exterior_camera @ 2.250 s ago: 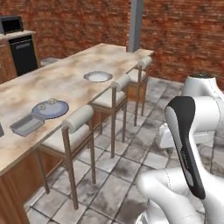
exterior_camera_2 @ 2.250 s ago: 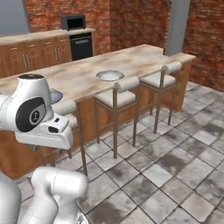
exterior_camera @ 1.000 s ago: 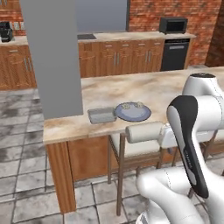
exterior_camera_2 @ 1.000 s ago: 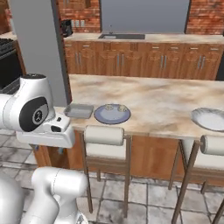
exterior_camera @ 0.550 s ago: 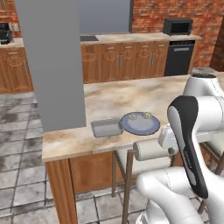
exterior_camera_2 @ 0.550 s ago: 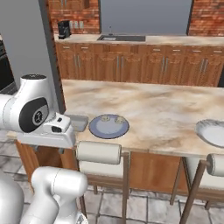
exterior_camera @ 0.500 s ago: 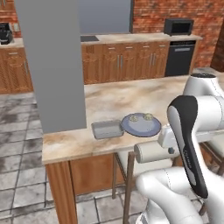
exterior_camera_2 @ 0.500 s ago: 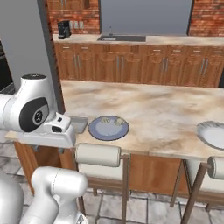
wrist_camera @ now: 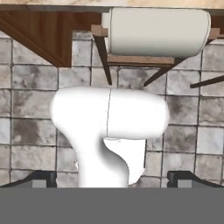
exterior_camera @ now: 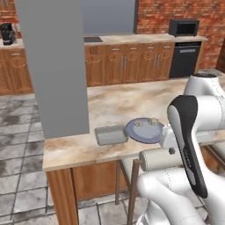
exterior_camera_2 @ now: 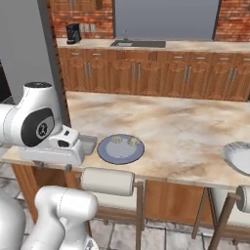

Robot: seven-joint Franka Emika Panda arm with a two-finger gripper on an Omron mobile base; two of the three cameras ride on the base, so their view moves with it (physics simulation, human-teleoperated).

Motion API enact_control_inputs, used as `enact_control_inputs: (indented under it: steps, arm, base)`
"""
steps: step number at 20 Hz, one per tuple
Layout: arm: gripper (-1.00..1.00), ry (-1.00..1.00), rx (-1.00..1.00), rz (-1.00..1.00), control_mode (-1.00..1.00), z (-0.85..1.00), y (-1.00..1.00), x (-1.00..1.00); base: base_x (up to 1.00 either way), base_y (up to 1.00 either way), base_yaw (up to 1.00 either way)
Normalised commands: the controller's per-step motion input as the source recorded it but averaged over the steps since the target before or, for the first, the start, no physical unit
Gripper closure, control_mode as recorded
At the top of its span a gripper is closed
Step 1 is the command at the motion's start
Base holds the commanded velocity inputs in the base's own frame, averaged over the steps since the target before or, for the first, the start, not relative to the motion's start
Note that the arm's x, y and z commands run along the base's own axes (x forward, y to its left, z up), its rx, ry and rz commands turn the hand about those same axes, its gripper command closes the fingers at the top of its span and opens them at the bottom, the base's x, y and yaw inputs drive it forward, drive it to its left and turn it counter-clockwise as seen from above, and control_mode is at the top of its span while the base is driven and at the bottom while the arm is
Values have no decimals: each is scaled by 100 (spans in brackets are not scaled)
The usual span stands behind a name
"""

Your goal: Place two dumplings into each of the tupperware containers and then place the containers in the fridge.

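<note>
A grey tupperware container [exterior_camera: 111, 135] lies on the marble island counter [exterior_camera: 114, 103], near its front edge. Right beside it is a round blue-grey plate [exterior_camera: 145, 130] with two dumplings [exterior_camera: 139, 123] on its far half. In the right base view the container [exterior_camera_2: 88, 143] is partly hidden behind my hand, and the plate [exterior_camera_2: 120, 148] carries the dumplings [exterior_camera_2: 133, 142]. The tall grey pillar [exterior_camera: 52, 66] rises at the counter's left end. My gripper [wrist_camera: 112, 179] hangs in front of the counter, pointing down at the floor. It is open, with nothing between its fingertips [wrist_camera: 43, 177].
A stool with a pale roll cushion [exterior_camera: 158, 159] stands under the counter edge, just below the plate; the hand view has it [wrist_camera: 159, 31] above tiled floor. A white plate [exterior_camera_2: 239, 157] lies further right. Wooden cabinets, a sink, a black microwave [exterior_camera: 184, 27] and a dishwasher line the back wall.
The base has driven, so the whole scene has shifted: the container and plate now sit closer and nearer the middle of both views. The gripper stays open.
</note>
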Motion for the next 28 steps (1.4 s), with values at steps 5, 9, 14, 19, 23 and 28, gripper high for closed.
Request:
enact_control_inputs:
  steps: [5, 9, 14, 19, 23, 28]
  arm:
    - [-100, 0, 0, 0, 100, 0, 0, 0]
    - [-100, 0, 0, 0, 100, 0, 0, 0]
    - [-100, 0, 0, 0, -100, 0, 0, 10]
    - [-100, 8, 5, 0, -100, -7, -5, 100]
    - [-100, 6, 7, 0, -100, -5, -13, 100]
    - [-100, 0, 0, 0, -100, -21, 0, 99]
  base:
    - [67, -6, 0]
    - [56, -4, 0]
    - [15, -1, 0]
    - [0, 0, 0]
    - [0, 0, 0]
    - [0, 0, 0]
